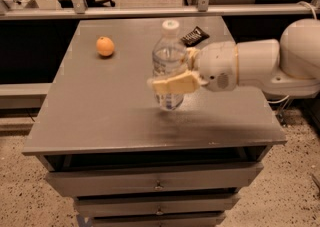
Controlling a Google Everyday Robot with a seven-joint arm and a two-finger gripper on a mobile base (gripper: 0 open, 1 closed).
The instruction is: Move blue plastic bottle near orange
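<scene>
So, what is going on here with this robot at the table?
The robot's arm reaches in from the right, and its gripper is closed around the blue plastic bottle, which stands upright over the middle of the grey table. The orange lies apart, toward the far left corner. A dark snack wrapper lies beyond the bottle. The bottle is not yet near the orange.

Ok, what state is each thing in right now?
blue plastic bottle: upright, cap on, gripped around its lower half.
gripper: shut on the bottle, over the middle of the table.
orange: loose on the table, left of the bottle, apart from it.
snack wrapper: lying flat behind the bottle.
drawers: shut.
</scene>
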